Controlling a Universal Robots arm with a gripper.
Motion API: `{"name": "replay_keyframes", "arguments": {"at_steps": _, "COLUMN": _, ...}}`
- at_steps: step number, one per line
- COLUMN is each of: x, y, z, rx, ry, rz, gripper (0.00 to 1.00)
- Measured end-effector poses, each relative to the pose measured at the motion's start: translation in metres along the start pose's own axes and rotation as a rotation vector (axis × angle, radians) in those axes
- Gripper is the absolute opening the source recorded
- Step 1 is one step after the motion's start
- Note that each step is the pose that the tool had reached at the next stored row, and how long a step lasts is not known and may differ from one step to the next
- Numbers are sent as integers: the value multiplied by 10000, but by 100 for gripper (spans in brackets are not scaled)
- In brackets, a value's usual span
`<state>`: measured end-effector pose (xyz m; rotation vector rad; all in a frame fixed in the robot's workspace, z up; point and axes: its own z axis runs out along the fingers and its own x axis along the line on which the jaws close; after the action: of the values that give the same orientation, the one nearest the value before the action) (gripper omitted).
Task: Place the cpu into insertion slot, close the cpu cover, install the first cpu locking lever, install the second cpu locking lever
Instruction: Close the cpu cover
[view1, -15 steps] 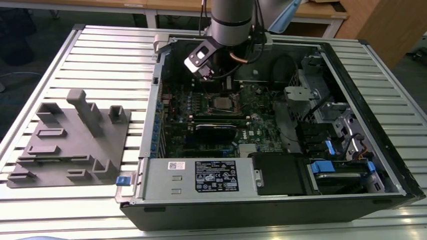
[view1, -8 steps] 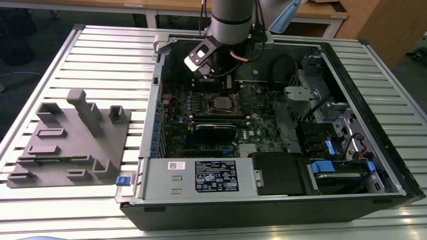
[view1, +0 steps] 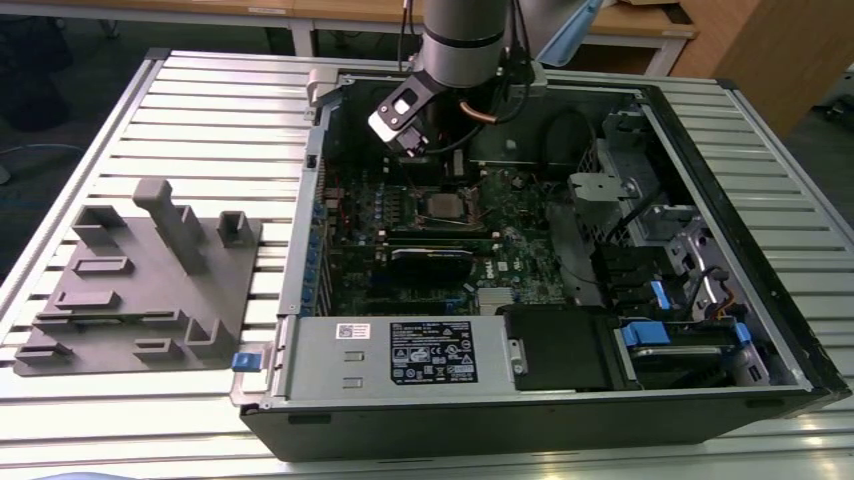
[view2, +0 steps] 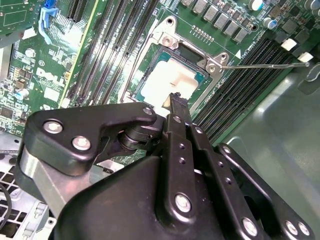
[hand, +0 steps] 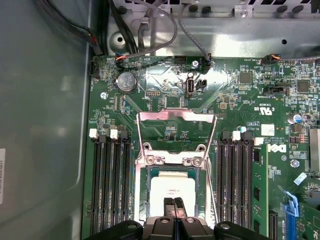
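Pincer (hand: 174, 201), clenched empty, hangs just over the cpu (hand: 172, 187), which sits seated in the insertion slot (hand: 142, 195) (placement looks done). Hinged at the slot's edge, the cpu cover (hand: 176, 116) stands open; closing it, I judge, needs that frame swung down flat.

Exterior view: a high, oblique, distant vantage over the open computer case (view1: 534, 400) on the slatted table (view1: 200, 100), with the arm (view1: 461, 30) entering at 12 o'clock of the case. First wrist view: close, squarely facing the motherboard (hand: 240, 100), sighting along the gripper (hand: 174, 202). Second wrist view: nearer still, slanted across the board past the gripper's linkage. All three share the insertion slot (view1: 422, 205); both wrist views also share the memory slots (hand: 110, 185) flanking it.
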<state>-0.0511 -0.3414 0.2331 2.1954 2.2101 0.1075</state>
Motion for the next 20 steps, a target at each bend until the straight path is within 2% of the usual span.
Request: {"name": "replay_keyframes", "arguments": {"at_steps": 20, "x": 3, "y": 5, "z": -76, "rx": 3, "ry": 1, "rz": 0, "gripper": 11}}
